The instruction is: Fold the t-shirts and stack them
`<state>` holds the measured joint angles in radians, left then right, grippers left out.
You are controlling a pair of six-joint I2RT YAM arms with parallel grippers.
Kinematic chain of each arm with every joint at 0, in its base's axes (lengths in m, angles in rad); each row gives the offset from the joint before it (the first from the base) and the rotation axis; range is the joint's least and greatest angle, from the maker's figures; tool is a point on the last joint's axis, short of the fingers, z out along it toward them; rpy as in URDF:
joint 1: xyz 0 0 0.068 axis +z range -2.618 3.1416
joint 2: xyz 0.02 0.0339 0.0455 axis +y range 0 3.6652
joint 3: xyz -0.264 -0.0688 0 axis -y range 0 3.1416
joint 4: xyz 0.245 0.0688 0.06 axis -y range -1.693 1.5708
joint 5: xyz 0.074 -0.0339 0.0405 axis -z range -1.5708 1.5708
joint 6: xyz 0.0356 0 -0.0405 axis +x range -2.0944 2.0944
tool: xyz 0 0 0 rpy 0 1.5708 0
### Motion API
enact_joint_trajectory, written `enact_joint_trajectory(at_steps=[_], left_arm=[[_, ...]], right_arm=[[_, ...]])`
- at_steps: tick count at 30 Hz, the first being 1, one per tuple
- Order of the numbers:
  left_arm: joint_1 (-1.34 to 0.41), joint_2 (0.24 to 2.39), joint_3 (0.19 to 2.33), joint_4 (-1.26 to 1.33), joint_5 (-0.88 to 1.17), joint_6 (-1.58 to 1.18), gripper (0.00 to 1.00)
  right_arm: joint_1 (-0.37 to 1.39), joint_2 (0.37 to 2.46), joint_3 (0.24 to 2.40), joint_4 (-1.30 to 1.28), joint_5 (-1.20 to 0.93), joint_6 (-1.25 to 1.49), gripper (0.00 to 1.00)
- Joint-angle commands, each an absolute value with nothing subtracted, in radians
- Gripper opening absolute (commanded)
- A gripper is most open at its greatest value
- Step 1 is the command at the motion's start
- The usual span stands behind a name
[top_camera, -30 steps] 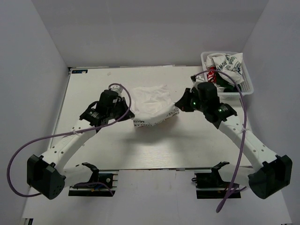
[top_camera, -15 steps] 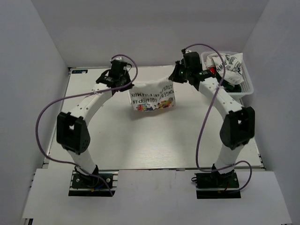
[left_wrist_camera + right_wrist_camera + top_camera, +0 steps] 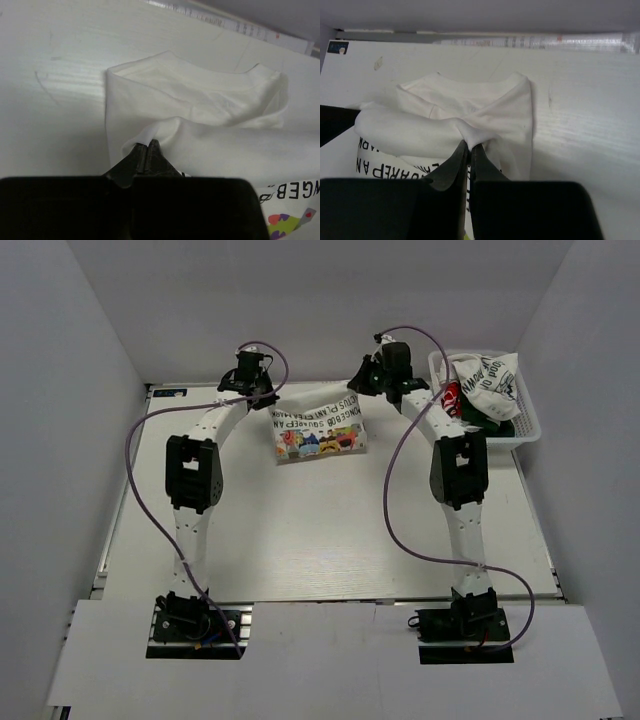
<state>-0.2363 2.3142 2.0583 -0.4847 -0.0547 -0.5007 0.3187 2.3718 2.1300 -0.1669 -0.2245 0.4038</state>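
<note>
A white t-shirt (image 3: pixel 318 428) with black lettering and colourful figures is held stretched between both grippers at the far side of the table. My left gripper (image 3: pixel 262 398) is shut on the shirt's left edge; in the left wrist view its fingertips pinch a fold of white cloth (image 3: pixel 148 142). My right gripper (image 3: pixel 366 383) is shut on the shirt's right edge; in the right wrist view it pinches a bunched fold (image 3: pixel 470 144). The shirt (image 3: pixel 470 112) hangs down from both grips with its lower part towards the table, printed side facing the near edge.
A white basket (image 3: pixel 530 418) at the far right holds more crumpled printed shirts (image 3: pixel 485 380) and a red item. The white table (image 3: pixel 330 530) has grey walls behind and at both sides. Purple cables loop from both arms.
Both arms have stretched from mid-table to the far edge, carrying the shirt away from the bases. The shirt has unfurled from a bunched white heap so its print shows.
</note>
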Motion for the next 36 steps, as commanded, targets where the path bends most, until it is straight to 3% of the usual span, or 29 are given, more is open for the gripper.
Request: enact_joint_trajectory(at_steps=[1,4,5,6,7,8,12,13,18,24,36], left_arm=[[-0.189,2.380,2.187,-0.373,-0.002,-0.456,0.00],[-0.170,2.474,2.298,-0.332,0.023,-0.456,0.00],[-0.170,2.527,2.357,-0.331,0.014,-0.445,0.07],[-0.157,2.546,2.387,-0.331,0.005,-0.454,0.23],[-0.156,2.556,2.404,-0.313,0.005,-0.454,0.53],[-0.146,2.556,2.413,-0.299,0.044,-0.454,0.99],[-0.146,2.403,2.290,-0.212,0.061,-0.445,1.00],[-0.146,2.382,2.267,-0.212,0.092,-0.436,1.00],[-0.190,2.303,2.171,-0.252,0.176,-0.425,1.00],[-0.247,2.345,2.088,-0.296,0.281,-0.448,1.00],[-0.216,2.399,1.924,-0.379,0.177,-0.500,1.00]], right_arm=[[0.311,2.448,2.223,0.138,-0.281,0.354,0.00],[0.308,2.551,2.243,0.308,-0.245,0.348,0.00],[0.307,2.601,2.285,0.336,-0.230,0.351,0.00],[0.304,2.659,2.314,0.371,-0.244,0.357,0.44],[0.298,2.683,2.421,0.373,-0.253,0.368,0.90],[0.290,2.701,2.445,0.359,-0.283,0.392,0.90],[0.296,2.515,2.280,0.391,-0.321,0.349,0.90],[0.311,2.478,2.155,0.399,-0.321,0.318,0.90],[0.342,2.327,2.063,0.270,-0.331,0.302,0.90],[0.368,2.331,1.934,0.247,-0.400,0.391,0.90],[0.348,2.488,1.829,0.196,-0.502,0.603,0.90]])
